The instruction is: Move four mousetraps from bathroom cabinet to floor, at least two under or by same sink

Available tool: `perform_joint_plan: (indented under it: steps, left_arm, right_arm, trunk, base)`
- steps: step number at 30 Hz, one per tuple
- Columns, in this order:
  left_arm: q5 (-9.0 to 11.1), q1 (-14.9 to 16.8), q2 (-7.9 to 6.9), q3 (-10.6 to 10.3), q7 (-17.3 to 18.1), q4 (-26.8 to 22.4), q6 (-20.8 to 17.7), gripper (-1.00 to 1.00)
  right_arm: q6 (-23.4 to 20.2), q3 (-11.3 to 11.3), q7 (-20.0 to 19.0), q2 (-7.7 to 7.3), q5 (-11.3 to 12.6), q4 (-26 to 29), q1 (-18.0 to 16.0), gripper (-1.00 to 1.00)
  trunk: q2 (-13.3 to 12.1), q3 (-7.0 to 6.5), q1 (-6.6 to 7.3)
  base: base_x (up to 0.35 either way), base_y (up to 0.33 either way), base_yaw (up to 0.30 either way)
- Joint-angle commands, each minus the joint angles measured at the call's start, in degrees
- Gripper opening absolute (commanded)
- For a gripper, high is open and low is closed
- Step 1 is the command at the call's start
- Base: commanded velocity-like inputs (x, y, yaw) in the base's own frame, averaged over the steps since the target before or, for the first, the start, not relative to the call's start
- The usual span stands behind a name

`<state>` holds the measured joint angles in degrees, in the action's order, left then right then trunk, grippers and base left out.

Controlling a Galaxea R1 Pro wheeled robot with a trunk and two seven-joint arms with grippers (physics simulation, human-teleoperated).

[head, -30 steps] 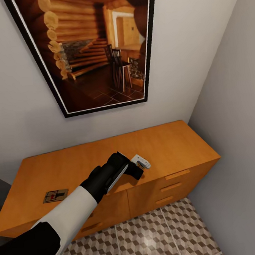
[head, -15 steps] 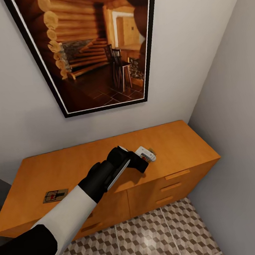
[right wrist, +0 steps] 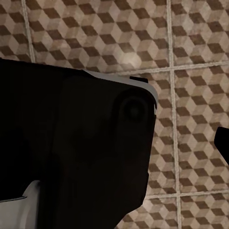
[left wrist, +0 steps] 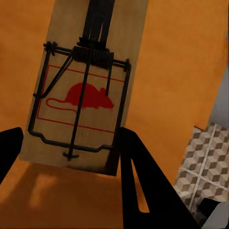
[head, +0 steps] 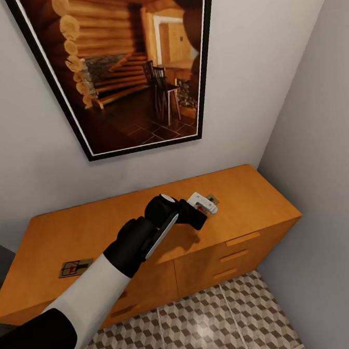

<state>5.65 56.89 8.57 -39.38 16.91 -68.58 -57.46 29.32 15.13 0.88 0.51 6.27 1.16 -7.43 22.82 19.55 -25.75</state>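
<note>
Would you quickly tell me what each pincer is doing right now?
Left pincer: closed on a mousetrap, lifted above the cabinet.
Right pincer: cannot be told.

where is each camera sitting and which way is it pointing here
Head view: from the robot's head, looking down at the cabinet under a framed picture; the left arm and left end effector show.
Left wrist view: near the left end effector, facing a mousetrap held above the cabinet top; dark fingers show.
Right wrist view: on the right arm, facing the bathroom floor; a dark robot part shows.
Shared: head and left wrist views both show the cabinet and floor tiles.
</note>
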Motion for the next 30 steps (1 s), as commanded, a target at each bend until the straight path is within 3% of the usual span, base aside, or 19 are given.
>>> perform_joint_plan:
  steps: [1, 9, 30]
  left_arm:
    - [0.37, 0.06, -0.03, 0.10, -0.30, -0.35, -0.31, -1.00]
    - [0.38, 0.06, -0.19, 1.51, -0.30, -1.49, -0.37, -1.00]
    - [0.41, 0.06, -0.40, 1.42, -0.30, -1.00, -0.37, -1.00]
  right_arm:
    - [0.21, 0.51, 0.09, 0.01, 0.58, -0.05, -0.04, 1.00]
    - [0.21, 0.51, 0.09, 0.01, 0.58, -0.04, -0.04, 1.00]
    - [0.21, 0.51, 0.09, -0.02, 0.58, -0.02, -0.04, 1.00]
  trunk:
    - [0.10, 0.10, -0.03]
    - [0.10, 0.10, -0.03]
    - [0.10, 0.10, -0.03]
  base:
    - [0.000, 0.000, 0.000]
    - [-0.097, 0.000, 0.000]
    - [-0.322, 0.000, 0.000]
